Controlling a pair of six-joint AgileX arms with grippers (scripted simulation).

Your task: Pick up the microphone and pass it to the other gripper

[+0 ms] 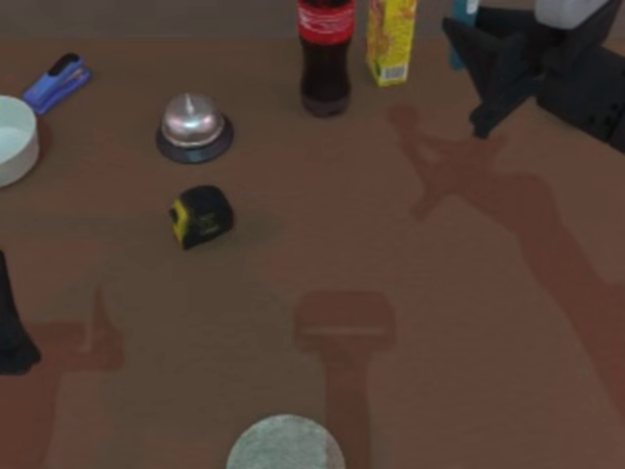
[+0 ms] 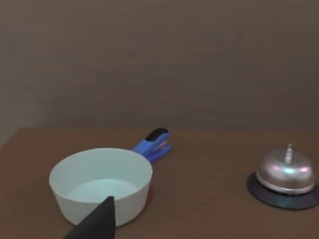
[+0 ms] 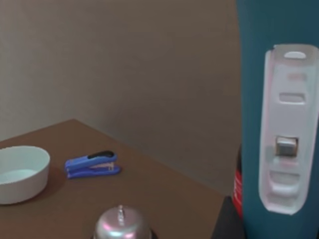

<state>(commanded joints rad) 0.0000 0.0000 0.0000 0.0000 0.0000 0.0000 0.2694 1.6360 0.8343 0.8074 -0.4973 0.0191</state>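
The microphone point(image 3: 269, 124) fills the right wrist view up close: a teal handle with a white switch strip bearing a small grey slider. From above only a sliver of that teal point(image 1: 459, 34) shows at the far right edge of the desk point(image 1: 439, 322), just beside the right hand point(image 1: 493, 83), which hangs high there. That hand seems to be pinching the microphone, though the contact itself is hidden.

The left hand point(image 1: 15, 342) is parked at the near left edge; whether its fingers are spread or pressed together cannot be told.

Along the far side stand a cola bottle point(image 1: 324, 54) and a yellow carton point(image 1: 391, 39), just left of the microphone. A white bowl point(image 1: 15, 137) sits at the far left, a silver bell point(image 1: 193, 125) right of it, a black-and-yellow tape measure point(image 1: 201, 216) nearer, and a blue stapler point(image 1: 57, 81) in the far left corner.
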